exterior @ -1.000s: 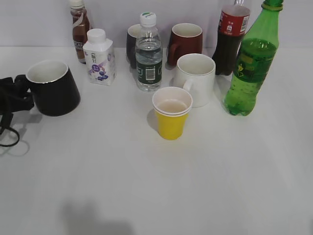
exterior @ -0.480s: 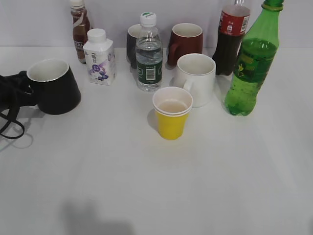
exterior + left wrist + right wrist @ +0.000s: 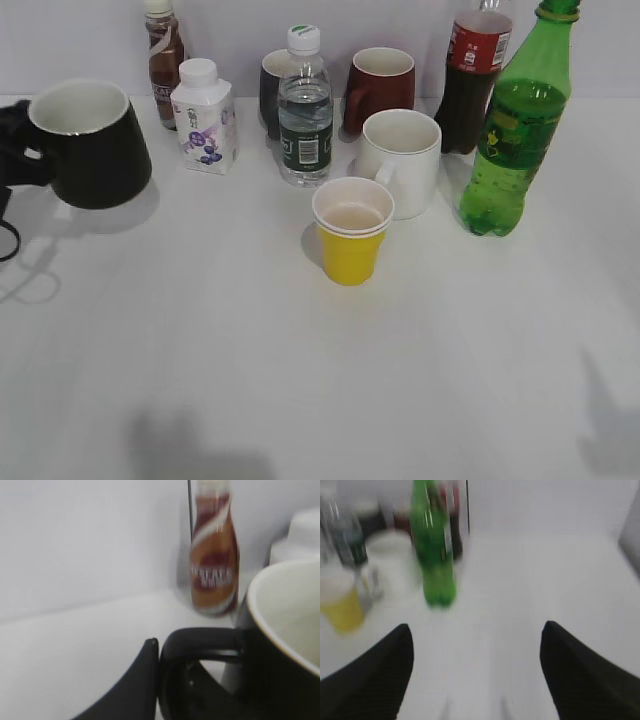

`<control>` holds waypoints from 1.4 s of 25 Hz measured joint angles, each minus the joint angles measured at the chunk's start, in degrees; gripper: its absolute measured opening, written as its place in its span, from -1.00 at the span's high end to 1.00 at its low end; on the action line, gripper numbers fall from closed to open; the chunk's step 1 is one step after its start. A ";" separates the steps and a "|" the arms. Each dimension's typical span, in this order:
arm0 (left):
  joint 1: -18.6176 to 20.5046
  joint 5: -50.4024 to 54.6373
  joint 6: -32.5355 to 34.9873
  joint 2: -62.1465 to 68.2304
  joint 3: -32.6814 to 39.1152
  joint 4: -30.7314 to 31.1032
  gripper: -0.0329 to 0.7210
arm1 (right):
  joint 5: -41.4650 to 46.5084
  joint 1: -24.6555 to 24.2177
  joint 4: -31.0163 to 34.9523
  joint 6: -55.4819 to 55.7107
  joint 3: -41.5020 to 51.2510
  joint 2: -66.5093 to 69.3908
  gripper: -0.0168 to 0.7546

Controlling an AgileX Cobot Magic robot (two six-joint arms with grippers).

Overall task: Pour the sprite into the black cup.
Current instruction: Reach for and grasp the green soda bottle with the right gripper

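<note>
Left gripper (image 3: 18, 150) has the black cup (image 3: 88, 145) by its handle at the far left of the table (image 3: 300, 380), cup raised clear of the surface with its shadow below it. In the left wrist view one dark finger (image 3: 132, 687) presses against the outside of the handle loop; the other finger isn't visible, but the cup is plainly clamped and carried.

Right gripper (image 3: 477, 675) is spread wide, nothing between the fingers, blurred. The sprite (image 3: 515, 125) stands upright at the far right, well ahead of that gripper, untouched, and well apart from the cup.

Surface is plain white tabletop against a pale wall. Also on it:
- yellow paper cup (image 3: 350, 232), centre
- white mug (image 3: 402, 160), just behind it
- water bottle (image 3: 304, 108)
- dark red mug (image 3: 380, 88)
- cola bottle (image 3: 472, 75), red label
- white carton (image 3: 203, 118), purple print
- brown drink bottle (image 3: 163, 60)

No label text is legible.
</note>
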 joint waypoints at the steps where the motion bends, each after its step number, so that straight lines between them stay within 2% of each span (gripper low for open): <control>1: 0.00 0.00 0.00 -1.68 0.63 0.00 0.78 | -4.75 0.00 0.06 -1.14 0.00 1.20 -0.57; 5: 0.00 0.00 0.00 -7.81 3.59 0.18 0.78 | -25.67 0.00 0.11 -3.39 1.15 8.53 -0.57; 8: 0.00 0.87 0.00 -11.84 5.36 0.29 0.78 | -36.35 0.00 0.04 -3.74 2.80 15.69 -0.57; 16: 0.00 7.13 0.05 -19.45 6.18 0.48 0.78 | -51.27 0.86 -0.15 -3.40 8.94 36.32 -0.57; 21: 0.00 7.13 0.05 -21.66 6.18 0.75 0.78 | -57.39 6.32 -1.28 -2.57 12.09 47.26 -0.57; 27: 0.00 7.53 0.05 -23.11 6.18 1.14 0.78 | -65.92 12.00 -1.68 -1.59 11.89 58.68 -0.58; 35: 0.00 13.65 0.05 -26.54 6.18 1.61 0.78 | -72.96 12.43 -1.73 2.45 5.27 74.03 -0.59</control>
